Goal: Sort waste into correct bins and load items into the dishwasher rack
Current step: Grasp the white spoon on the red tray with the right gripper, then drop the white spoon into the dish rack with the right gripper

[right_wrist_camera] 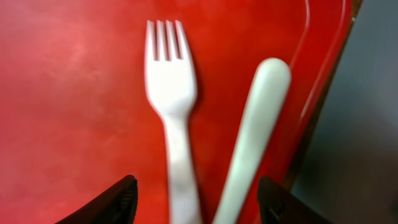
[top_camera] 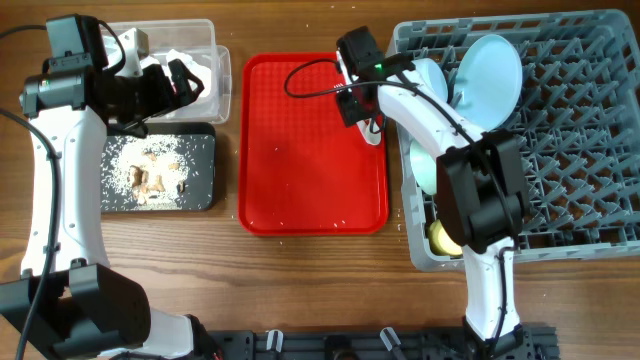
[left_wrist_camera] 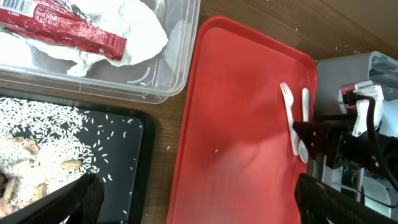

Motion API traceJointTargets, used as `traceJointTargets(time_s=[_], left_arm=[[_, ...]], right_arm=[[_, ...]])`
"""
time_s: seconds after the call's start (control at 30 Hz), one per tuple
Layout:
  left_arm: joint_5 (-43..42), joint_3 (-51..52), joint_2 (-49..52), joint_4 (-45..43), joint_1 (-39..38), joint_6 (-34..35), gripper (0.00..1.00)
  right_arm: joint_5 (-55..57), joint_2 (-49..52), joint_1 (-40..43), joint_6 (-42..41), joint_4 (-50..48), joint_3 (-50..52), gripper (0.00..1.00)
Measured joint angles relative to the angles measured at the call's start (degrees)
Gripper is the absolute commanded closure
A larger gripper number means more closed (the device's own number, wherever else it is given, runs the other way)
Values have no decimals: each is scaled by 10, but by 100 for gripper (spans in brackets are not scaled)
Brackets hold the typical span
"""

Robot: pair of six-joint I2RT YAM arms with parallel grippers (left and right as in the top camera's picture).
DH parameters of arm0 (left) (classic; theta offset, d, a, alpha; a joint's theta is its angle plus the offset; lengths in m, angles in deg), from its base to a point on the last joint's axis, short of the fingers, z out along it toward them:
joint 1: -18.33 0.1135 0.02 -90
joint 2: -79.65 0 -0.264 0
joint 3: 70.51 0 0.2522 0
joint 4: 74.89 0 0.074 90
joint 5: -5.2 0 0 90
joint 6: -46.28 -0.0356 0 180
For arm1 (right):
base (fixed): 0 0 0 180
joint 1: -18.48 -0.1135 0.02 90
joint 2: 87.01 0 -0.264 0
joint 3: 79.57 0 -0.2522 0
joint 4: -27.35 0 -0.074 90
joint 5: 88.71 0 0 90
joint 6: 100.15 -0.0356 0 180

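The white plastic fork [right_wrist_camera: 171, 106] and spoon [right_wrist_camera: 255, 124] lie side by side at the right edge of the flat red serving tray [top_camera: 300, 160]. My right gripper [right_wrist_camera: 199, 208] is open just above them, one finger on each side of the pair; it also shows in the overhead view [top_camera: 365, 105]. My left gripper [top_camera: 182, 85] is open and empty over the corner of the clear tub [top_camera: 222, 60], which holds white napkins [left_wrist_camera: 124, 25] and the red wrapper [left_wrist_camera: 62, 28]. The black tray [top_camera: 205, 165] holds rice scraps [top_camera: 150, 170]. The grey rack [top_camera: 580, 150] holds the blue plate [top_camera: 490, 70], blue bowl [top_camera: 432, 80], mint bowl [top_camera: 425, 165] and yellow cup [top_camera: 442, 238].
The red serving tray lies between the bins and the rack, with a few rice grains near its front edge. Loose grains lie on the wooden table [top_camera: 320, 280] by the rack's left wall. The right arm's links stretch over the rack's left side.
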Motion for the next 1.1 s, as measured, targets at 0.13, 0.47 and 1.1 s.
traceJointTargets(time_s=[0.13, 0.47, 1.1], left_arm=[[0, 0, 0, 0, 0, 0, 0], [0, 0, 0, 0, 0, 0, 0], [0, 0, 0, 0, 0, 0, 0]], right_arm=[[-7, 1, -2, -17, 0, 0, 62], [24, 1, -2, -139, 3, 0, 63], [13, 28, -3, -152, 84, -9, 75]])
